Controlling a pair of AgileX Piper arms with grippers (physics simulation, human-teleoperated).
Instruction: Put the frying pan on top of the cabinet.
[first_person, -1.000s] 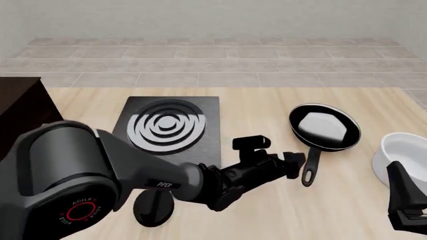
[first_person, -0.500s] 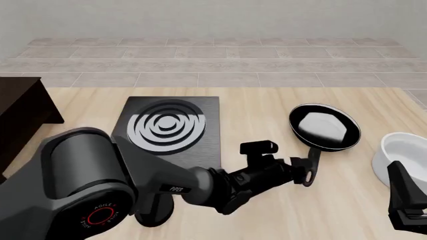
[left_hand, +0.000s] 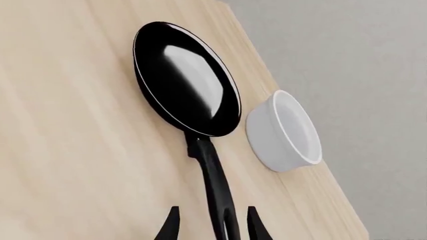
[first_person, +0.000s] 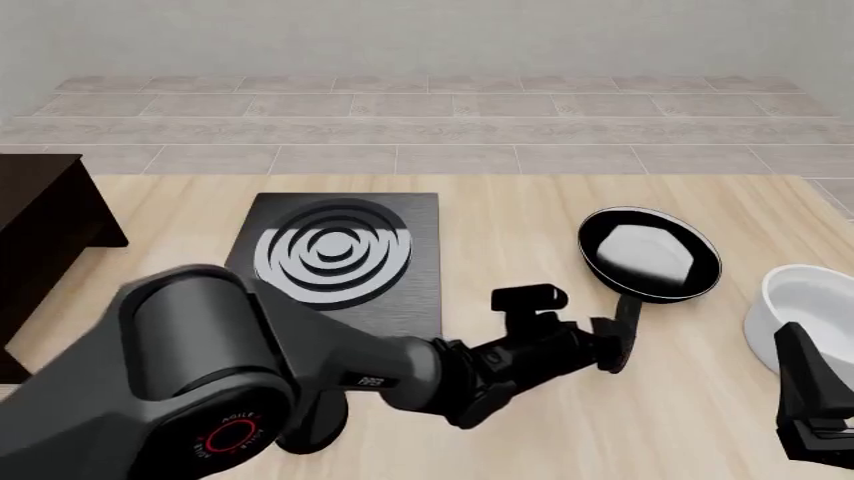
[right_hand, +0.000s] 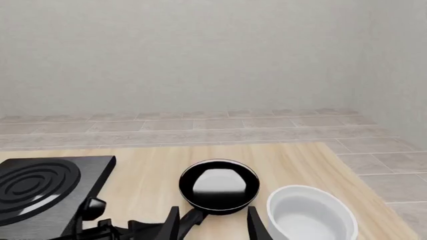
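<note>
Since 1 second ago your left arm has reached further to the right, and your left hand (first_person: 617, 342) now sits at the end of the pan's handle where before it was short of it. The pan, the bowl and the stove plate have not shifted.

Going from left to right in the front view: the cabinet (first_person: 47, 235) stands at the far left edge of the worktop (first_person: 507, 215), dark and boxy, only partly in frame. Next comes the flat black stove plate (first_person: 340, 260) with its silver rings, lying flat on the wood. Your left arm crosses in front of it. In the left wrist view the 2 fingers (left_hand: 168, 226) of that hand stand apart, 1 on each side of the thin handle, with gaps showing between them and it, so the hand is spread and not gripping. The frying pan (first_person: 650, 255) rests on the worktop to the right of the stove plate, well away from the cabinet, its handle pointing back toward you. The white bowl (first_person: 801, 312) sits just beside the pan on its right. Your right hand (right_hand: 212, 225) hangs back at the near right, its fingers apart and holding nothing.
</note>
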